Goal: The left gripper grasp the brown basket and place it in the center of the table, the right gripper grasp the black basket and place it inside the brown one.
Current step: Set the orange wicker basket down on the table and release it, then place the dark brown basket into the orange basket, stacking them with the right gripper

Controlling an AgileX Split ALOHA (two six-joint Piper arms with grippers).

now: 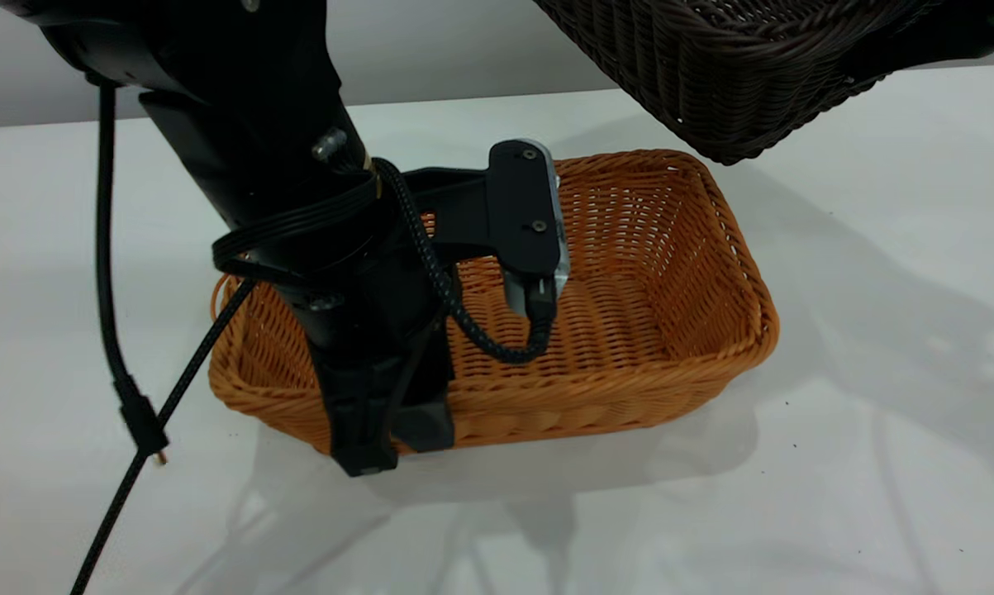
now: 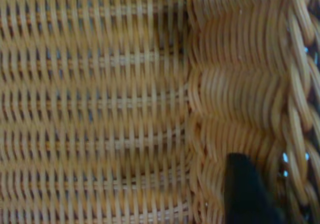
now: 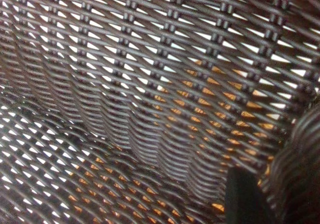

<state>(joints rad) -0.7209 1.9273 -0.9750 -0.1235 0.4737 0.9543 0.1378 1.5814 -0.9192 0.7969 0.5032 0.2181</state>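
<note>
The brown basket [image 1: 629, 330] sits on the white table [image 1: 877, 430] in the middle of the exterior frame, its long side running from lower left to upper right. Bare tabletop lies open all round it: a wide stretch toward the right edge of the frame, another along the bottom, and a strip at the left crossed by hanging black cables [image 1: 108, 330].

The left gripper [image 1: 381, 430] comes down from the upper left and straddles the basket's near rim at the lower left corner, one finger outside the wall with its tip well above the table, the other inside. The fingers are opening at that braided rim, letting go of the wall between them. In the left wrist view the basket's woven floor and side [image 2: 100, 103] fill the frame, with one black fingertip [image 2: 247, 194] at the inner wall beside the rim.

The black basket [image 1: 711, 74] hangs in the air at the upper right of the exterior frame, tilted, its lowest corner above the brown basket's far right corner and clear of it. The right gripper itself shows as a black shape at its right side. In the right wrist view the dark weave [image 3: 150, 93] fills the frame, orange showing through the gaps, and a black finger [image 3: 245, 196] lies against the wall by the rim, so the right gripper is clamped on this basket.
</note>
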